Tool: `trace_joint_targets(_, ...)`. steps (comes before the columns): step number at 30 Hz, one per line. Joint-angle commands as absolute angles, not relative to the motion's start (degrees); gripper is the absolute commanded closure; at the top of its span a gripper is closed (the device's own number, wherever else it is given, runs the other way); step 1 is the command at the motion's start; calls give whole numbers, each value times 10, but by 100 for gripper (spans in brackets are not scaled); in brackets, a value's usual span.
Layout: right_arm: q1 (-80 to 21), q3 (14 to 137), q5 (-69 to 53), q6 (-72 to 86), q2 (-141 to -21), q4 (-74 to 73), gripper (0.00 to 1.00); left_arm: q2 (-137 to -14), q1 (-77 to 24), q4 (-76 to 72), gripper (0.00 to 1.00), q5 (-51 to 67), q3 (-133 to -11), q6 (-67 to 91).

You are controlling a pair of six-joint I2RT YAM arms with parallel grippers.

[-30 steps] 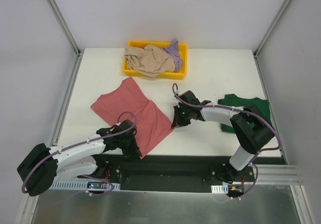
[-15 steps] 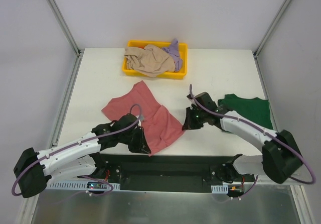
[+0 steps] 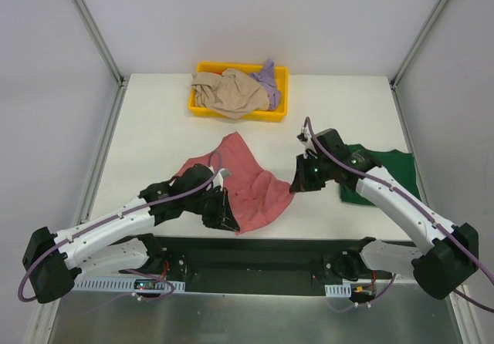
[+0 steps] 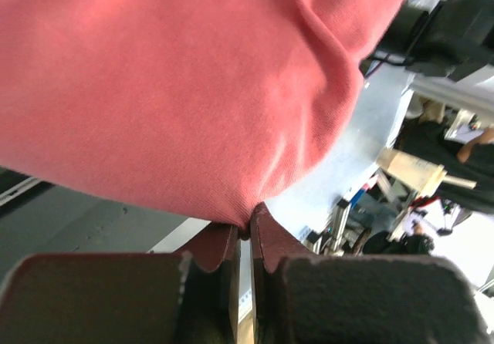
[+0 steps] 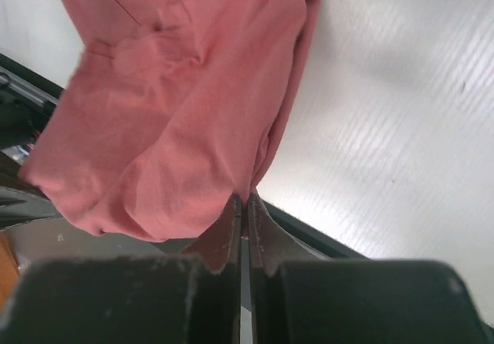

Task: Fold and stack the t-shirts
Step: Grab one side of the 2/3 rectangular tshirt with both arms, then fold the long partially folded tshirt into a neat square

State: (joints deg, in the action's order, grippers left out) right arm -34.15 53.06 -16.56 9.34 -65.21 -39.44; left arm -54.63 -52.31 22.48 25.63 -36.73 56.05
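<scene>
The dusty rose-red t-shirt (image 3: 251, 178) hangs bunched between both grippers near the table's front middle. My left gripper (image 3: 225, 217) is shut on its near edge; the cloth (image 4: 177, 97) fills the left wrist view above the pinching fingertips (image 4: 245, 220). My right gripper (image 3: 297, 183) is shut on its right edge; the right wrist view shows the shirt (image 5: 170, 120) drooping from the closed tips (image 5: 244, 199). The dark green t-shirt (image 3: 390, 170) lies at the right, partly under the right arm. The beige t-shirt (image 3: 228, 91) and lavender t-shirt (image 3: 268, 78) lie crumpled in the tray.
The yellow plastic tray (image 3: 279, 109) stands at the back middle of the white table (image 3: 154, 120). Metal frame posts rise at the back corners. A black strip runs along the table's front edge (image 3: 262, 245).
Both grippers have carried the rose-red shirt to the right and up off the table. It has gone from lying spread flat to a hanging, bunched sheet.
</scene>
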Motion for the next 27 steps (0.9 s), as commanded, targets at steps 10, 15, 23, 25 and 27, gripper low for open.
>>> trace_joint_targets(10,-345,756,-190,125,-819,-287,100,-463,-297,228,100,311,-366,526)
trace_joint_targets(15,-359,857,-178,115,-905,-303,100,-490,-212,236,100,353,-358,526)
trace_joint_targets(23,-371,975,-126,109,-1004,-326,100,-490,-143,251,100,338,-387,509)
trace_joint_targets(25,-374,993,-120,108,-1019,-317,100,-498,-132,261,100,338,-393,507)
trace_joint_targets(27,-377,1009,-112,107,-1034,-309,100,-499,-118,268,100,325,-397,511)
